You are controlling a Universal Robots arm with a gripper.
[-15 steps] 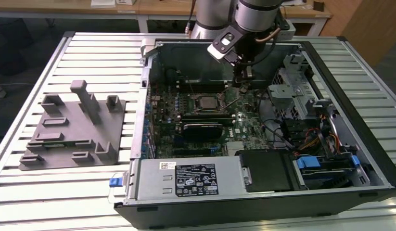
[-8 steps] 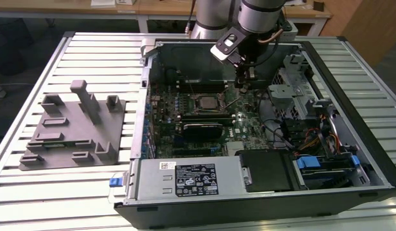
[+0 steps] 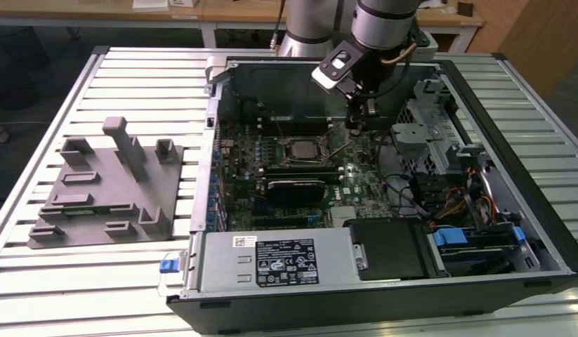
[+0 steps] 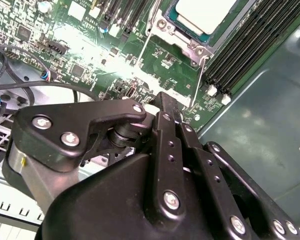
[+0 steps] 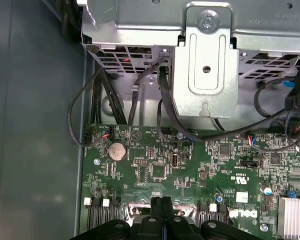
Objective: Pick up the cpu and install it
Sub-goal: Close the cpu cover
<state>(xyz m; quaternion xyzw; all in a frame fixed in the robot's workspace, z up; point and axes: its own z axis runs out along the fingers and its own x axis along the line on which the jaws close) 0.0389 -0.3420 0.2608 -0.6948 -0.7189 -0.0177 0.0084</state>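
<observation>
The cpu (image 3: 299,149) is a small flat square chip with a pale silver top and a thin darker rim. It lies flat in its socket (image 3: 301,138) in the middle of the motherboard (image 3: 364,184), inside the open case (image 3: 551,232) on the slatted surface (image 3: 129,281). In the second wrist view, part of the cpu (image 4: 205,12) shows as a clean, almost white plate. Its teal edge is set within the metal socket (image 4: 176,35) frame, and dark memory slots (image 4: 240,55) run along one side. The claw (image 3: 355,128) hangs over the board just to the exterior view's right of the cpu, close to it but clear of it. In both wrist views its two black fingers are pressed together with nothing between them: the claw (image 5: 162,204) is closed and empty over the green motherboard (image 5: 205,170), and its tip (image 4: 165,102) points down near the socket's corner. Whether the tip touches the board cannot be told. A grey fixture plate (image 3: 111,196) with upright posts sits on the surface well apart, on the exterior view's left of the case.
</observation>
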